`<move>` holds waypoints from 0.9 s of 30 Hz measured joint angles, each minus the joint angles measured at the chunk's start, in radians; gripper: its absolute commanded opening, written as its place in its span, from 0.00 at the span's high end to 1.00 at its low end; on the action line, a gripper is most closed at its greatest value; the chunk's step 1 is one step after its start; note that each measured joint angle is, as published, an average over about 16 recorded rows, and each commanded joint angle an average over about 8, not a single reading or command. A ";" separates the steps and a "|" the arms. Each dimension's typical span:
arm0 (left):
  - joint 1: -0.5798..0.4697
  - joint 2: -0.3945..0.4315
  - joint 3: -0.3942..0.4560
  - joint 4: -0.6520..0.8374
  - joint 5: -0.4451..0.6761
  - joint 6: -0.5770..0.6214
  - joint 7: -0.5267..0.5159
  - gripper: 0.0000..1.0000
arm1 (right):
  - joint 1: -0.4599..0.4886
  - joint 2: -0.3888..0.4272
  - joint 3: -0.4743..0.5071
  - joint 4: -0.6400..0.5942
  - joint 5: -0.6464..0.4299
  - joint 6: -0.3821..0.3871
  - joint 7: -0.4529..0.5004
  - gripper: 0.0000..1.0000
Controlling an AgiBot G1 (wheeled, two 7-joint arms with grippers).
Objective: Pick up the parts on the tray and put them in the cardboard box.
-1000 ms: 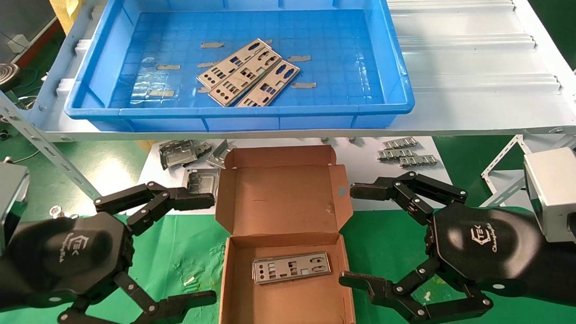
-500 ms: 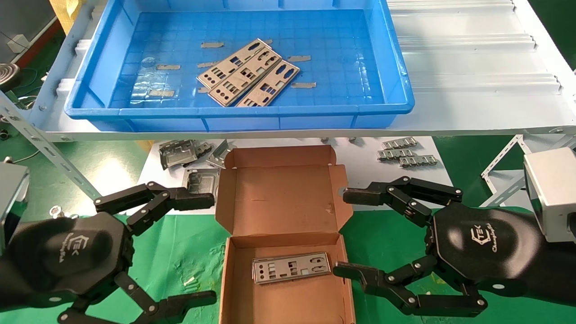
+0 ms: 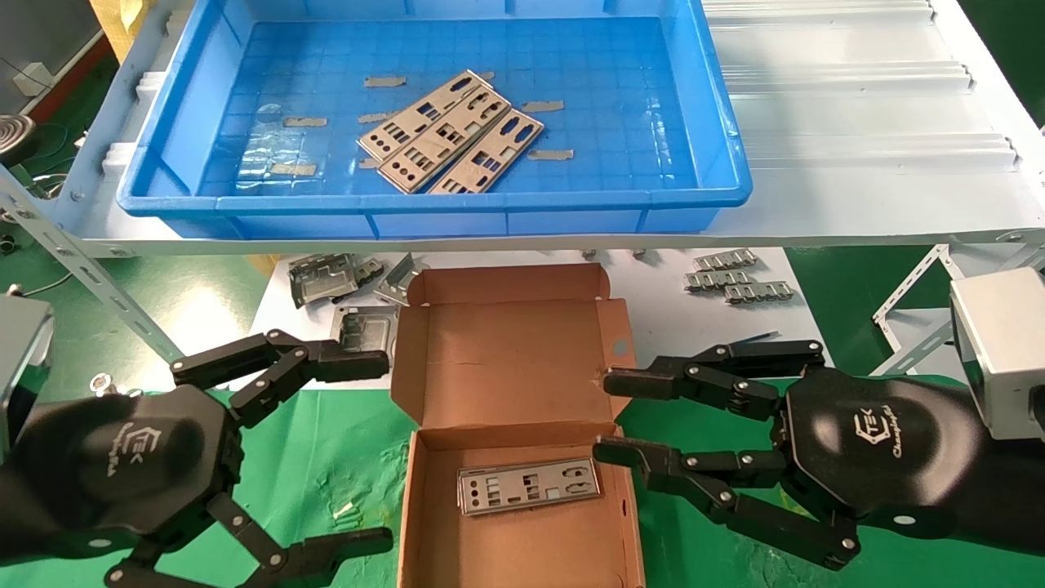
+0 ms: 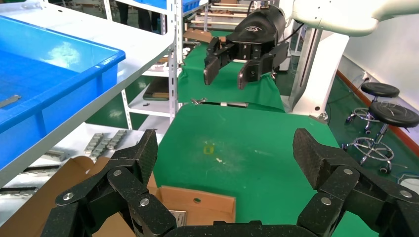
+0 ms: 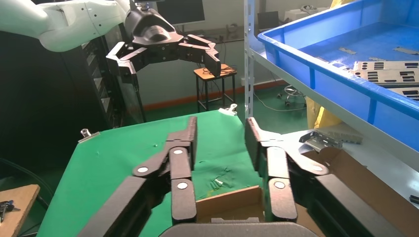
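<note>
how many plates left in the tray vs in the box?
4 in view: three overlapping plates lie mid-floor in the blue tray, and one plate lies flat in the cardboard box. Others may hide beneath the stack.

Green table: cardboard box; white shelf: blue tray

white "tek" logo on the right tool housing; script beneath unreadable.
</note>
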 measured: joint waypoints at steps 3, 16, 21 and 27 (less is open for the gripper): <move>0.000 0.000 0.000 0.000 0.000 0.000 0.000 0.00 | 0.000 0.000 0.000 0.000 0.000 0.000 0.000 1.00; -0.062 0.015 0.008 0.002 0.032 -0.022 -0.016 0.00 | 0.000 0.000 0.000 0.000 0.000 0.000 0.000 1.00; -0.168 0.049 0.032 0.046 0.094 -0.041 -0.041 0.00 | 0.000 0.000 0.000 0.000 0.000 0.000 0.000 1.00; -0.359 0.131 0.090 0.188 0.215 -0.054 -0.068 0.00 | 0.000 0.000 0.000 0.000 0.000 0.000 0.000 1.00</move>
